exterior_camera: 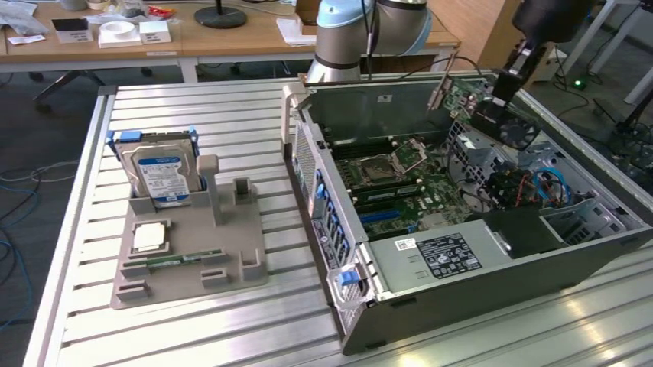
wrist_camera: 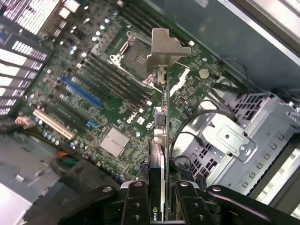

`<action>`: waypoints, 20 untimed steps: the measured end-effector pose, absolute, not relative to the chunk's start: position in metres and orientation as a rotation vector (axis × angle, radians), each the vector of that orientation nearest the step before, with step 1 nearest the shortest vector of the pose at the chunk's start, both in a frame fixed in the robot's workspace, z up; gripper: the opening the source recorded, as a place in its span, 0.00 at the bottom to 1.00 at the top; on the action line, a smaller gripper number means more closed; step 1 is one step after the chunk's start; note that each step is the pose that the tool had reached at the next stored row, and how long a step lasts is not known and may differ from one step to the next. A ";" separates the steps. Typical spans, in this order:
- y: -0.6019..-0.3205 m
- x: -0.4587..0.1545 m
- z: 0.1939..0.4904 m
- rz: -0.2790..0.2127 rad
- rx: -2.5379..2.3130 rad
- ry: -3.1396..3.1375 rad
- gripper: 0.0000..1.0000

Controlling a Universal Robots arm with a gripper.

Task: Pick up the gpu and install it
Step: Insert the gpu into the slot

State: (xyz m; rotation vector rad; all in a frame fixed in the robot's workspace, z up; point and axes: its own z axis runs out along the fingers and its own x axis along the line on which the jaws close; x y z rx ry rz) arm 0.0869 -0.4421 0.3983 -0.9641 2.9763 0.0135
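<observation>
the black gripper (wrist_camera: pixel 158 204) is clamped on the gpu (wrist_camera: pixel 158 159), a thin flat card seen edge-on, with its angular silvery metal bracket (wrist_camera: pixel 164 49) at the far end. the card hangs tilted above the open computer case (exterior_camera: pixel 469 302), over the green motherboard (wrist_camera: pixel 93 93) inside it. beside the case, on the ribbed metal bench (exterior_camera: pixel 204 336), a grey moulded tray (exterior_camera: pixel 189 283) holds a boxy hard drive (exterior_camera: pixel 158 172) upright.

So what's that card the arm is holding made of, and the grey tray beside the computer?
The gpu looks like green circuit board, studded with small parts. Its bracket looks like bare sheet metal: silvery, dull-sheened and folded at the end. The grey tray looks like matte plastic, judging by its even colour and blocky moulded slots, though painted material can't be ruled out.
</observation>
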 end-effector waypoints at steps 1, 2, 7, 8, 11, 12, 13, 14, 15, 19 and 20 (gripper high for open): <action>-0.442 0.087 0.398 0.012 -0.989 2.968 0.26; -0.442 0.087 0.398 0.011 -1.014 2.960 0.26; -0.442 0.087 0.398 0.006 -1.141 2.915 0.26; -0.442 0.087 0.398 0.005 -1.166 2.906 0.26; -0.442 0.087 0.398 0.002 -1.240 2.876 0.26; -0.442 0.087 0.398 0.001 -1.264 2.866 0.26; -0.442 0.087 0.398 0.000 -1.291 2.854 0.26; -0.442 0.087 0.398 0.000 -1.316 2.843 0.26; -0.442 0.087 0.398 -0.001 -1.340 2.832 0.26; -0.442 0.087 0.398 -0.001 -1.437 2.785 0.26; -0.442 0.087 0.398 -0.001 -1.461 2.772 0.26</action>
